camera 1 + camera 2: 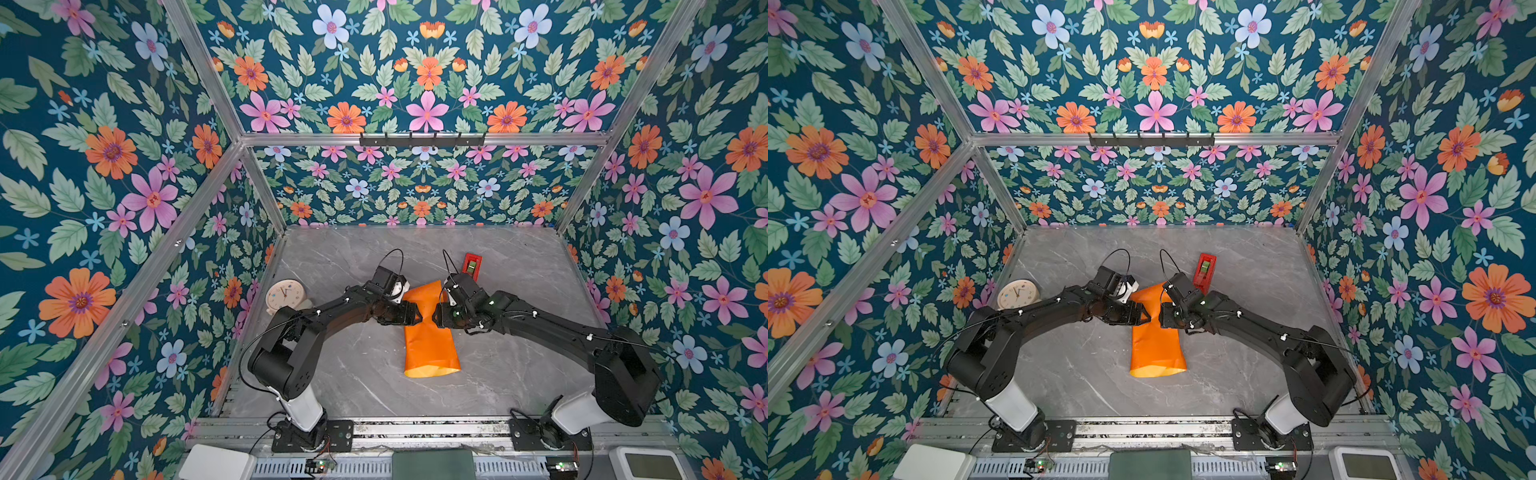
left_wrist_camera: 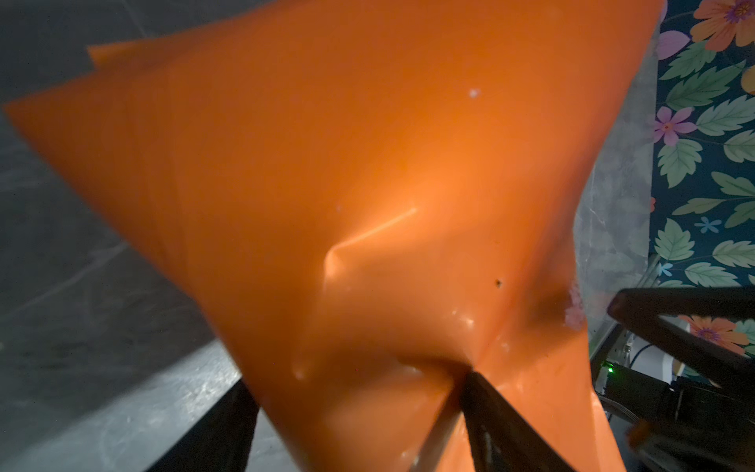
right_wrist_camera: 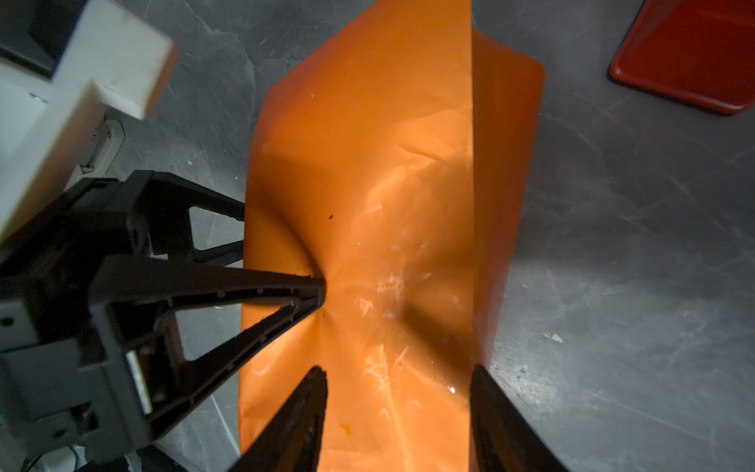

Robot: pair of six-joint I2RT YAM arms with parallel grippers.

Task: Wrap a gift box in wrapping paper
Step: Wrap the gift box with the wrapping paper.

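Wrapping paper [image 1: 430, 349] mid table [image 1: 353, 374], glossy orange side out, folded over into a loose flat sleeve; near end gapes, yellow inside showing; red tape dispenser [image 1: 472, 264] near its far end; gift box not visible, probably inside the sleeve, cannot confirm; left gripper [image 1: 417, 315] jaws wide apart, one fingertip [image 3: 316, 288] pressed into the top layer and denting it, the other at the sheet's side edge, nothing visibly clamped between them; right gripper [image 3: 398, 374] jaws about half apart over the top layer, holding nothing that shows; sheet looks light, thin, slick, springy; dents and creases readily, so press gently; best hold probably a shallow pinch on the free overlapping edge, or pressure where the box backs it; fingers likely to skid on the gloss.
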